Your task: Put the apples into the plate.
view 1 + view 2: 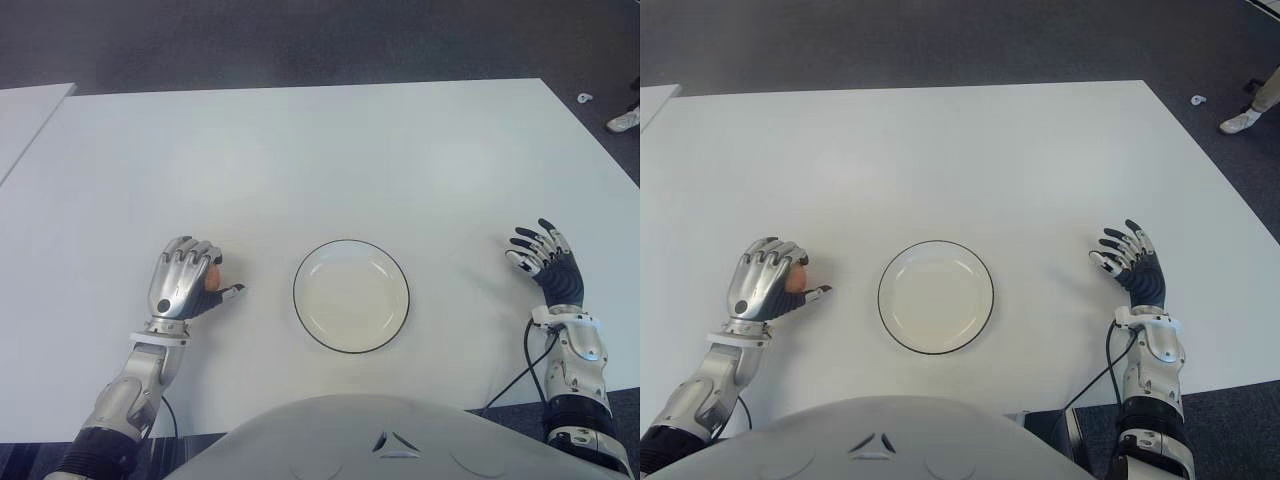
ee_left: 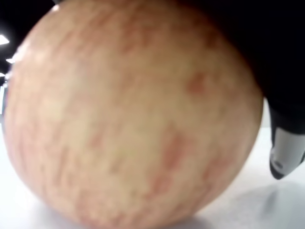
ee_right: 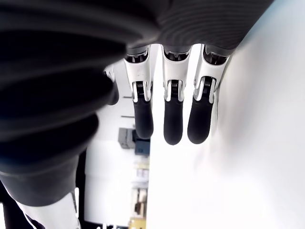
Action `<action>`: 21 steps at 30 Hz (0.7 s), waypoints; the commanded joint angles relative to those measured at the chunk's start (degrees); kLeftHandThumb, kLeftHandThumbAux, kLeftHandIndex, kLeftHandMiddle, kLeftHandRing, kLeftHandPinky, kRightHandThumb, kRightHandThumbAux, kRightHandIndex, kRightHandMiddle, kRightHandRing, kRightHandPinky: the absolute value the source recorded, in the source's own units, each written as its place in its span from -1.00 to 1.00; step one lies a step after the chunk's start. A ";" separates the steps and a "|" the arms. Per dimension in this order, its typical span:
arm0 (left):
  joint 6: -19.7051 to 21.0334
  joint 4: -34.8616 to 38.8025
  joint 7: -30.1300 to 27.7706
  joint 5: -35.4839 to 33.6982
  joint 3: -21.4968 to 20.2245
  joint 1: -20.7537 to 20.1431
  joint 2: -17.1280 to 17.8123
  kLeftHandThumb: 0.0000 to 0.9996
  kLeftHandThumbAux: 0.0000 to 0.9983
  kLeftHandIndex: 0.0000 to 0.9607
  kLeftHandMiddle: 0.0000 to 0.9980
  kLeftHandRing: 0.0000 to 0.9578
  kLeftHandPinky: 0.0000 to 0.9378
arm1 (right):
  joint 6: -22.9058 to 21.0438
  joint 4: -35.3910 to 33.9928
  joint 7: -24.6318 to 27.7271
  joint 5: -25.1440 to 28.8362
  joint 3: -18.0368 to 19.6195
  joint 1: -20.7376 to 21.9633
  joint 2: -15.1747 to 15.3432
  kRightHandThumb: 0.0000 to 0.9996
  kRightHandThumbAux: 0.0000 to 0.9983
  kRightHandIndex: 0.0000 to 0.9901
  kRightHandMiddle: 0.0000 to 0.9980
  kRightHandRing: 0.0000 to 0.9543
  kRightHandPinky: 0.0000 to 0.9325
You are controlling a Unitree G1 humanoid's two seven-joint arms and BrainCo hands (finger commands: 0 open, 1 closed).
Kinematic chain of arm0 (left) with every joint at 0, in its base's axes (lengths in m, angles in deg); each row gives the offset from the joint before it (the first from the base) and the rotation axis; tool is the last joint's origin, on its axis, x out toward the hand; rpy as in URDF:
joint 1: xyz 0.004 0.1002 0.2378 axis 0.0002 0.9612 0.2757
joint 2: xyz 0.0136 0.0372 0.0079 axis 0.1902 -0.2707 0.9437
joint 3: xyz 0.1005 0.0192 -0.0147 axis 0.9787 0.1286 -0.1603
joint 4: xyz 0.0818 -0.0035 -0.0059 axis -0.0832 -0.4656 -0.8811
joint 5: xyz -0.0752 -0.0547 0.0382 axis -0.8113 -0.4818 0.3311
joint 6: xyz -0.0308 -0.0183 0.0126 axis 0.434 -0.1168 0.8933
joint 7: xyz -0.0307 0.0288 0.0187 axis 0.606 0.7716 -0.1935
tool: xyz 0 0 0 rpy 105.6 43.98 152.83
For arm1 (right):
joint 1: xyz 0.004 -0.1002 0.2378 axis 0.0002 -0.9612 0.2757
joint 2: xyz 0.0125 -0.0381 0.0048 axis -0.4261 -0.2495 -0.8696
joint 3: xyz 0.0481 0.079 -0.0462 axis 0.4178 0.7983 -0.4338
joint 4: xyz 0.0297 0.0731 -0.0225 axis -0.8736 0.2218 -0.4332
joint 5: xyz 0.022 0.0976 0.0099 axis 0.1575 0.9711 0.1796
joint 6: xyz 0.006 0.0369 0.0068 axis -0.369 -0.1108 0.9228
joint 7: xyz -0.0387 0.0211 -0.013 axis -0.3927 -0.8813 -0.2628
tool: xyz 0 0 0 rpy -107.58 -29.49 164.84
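An apple (image 1: 213, 276), pale yellow with red streaks, sits on the white table (image 1: 320, 160) left of the plate, mostly hidden under my left hand (image 1: 190, 280). That hand's fingers curl over the apple, and the apple (image 2: 128, 114) fills the left wrist view with its base on the table. The white plate (image 1: 351, 295) with a dark rim lies at the table's front centre and holds nothing. My right hand (image 1: 542, 255) shows to the right of the plate, its fingers (image 3: 172, 114) spread and holding nothing.
A second white table (image 1: 25, 115) stands at the far left edge. Dark carpet lies beyond the table's far edge. A person's shoe (image 1: 625, 120) shows at the far right. A cable (image 1: 525, 365) runs from my right forearm.
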 commanded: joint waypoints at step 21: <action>-2.00 -3.30 -0.28 -4.14 2.02 0.97 -0.10 0.57 0.35 0.76 0.76 0.81 0.83 | -4.56 4.00 -1.38 -0.84 0.23 0.38 -0.95 -0.16 0.62 -0.77 -0.44 -0.40 -0.39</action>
